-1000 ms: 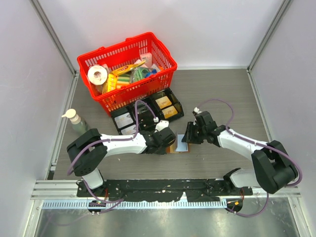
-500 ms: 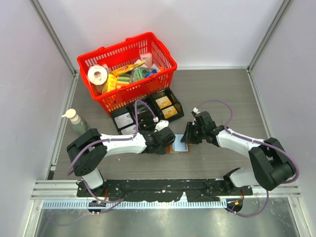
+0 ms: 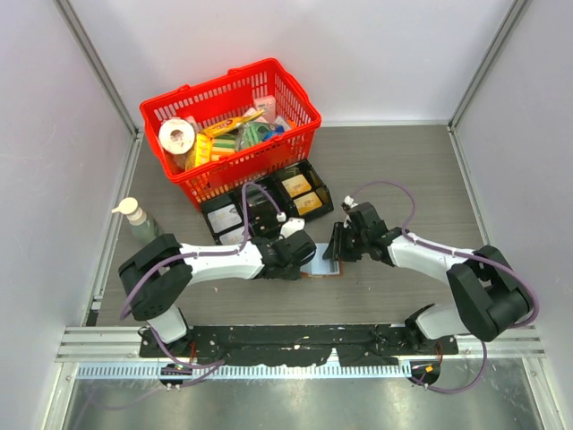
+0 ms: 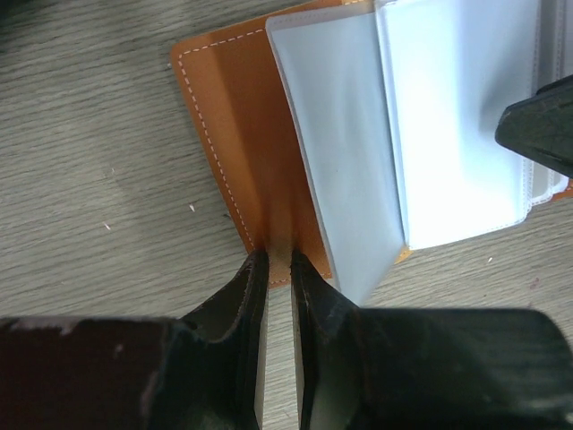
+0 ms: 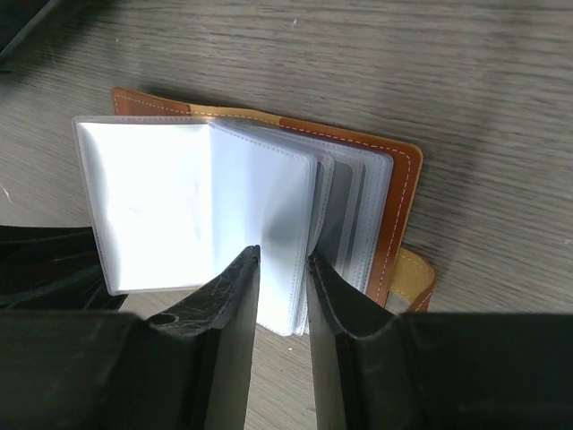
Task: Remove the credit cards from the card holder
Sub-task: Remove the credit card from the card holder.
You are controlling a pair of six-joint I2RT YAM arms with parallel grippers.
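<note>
Card holder [image 3: 324,266], brown and lying open on the wooden table [image 3: 403,170], sits at the centre of the overhead view, just below a black tray [image 3: 315,182]. Left gripper [image 4: 279,262] pinches the brown cover's edge, jaws almost together. Right gripper [image 5: 284,269] straddles the pale plastic sleeves [image 5: 152,197], jaws narrowly parted; I cannot tell whether they grip.

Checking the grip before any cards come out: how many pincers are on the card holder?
2. The left pincer clamps the orange cover edge of the card holder; the right pincer has the holder's clear sleeves between its fingers.
</note>
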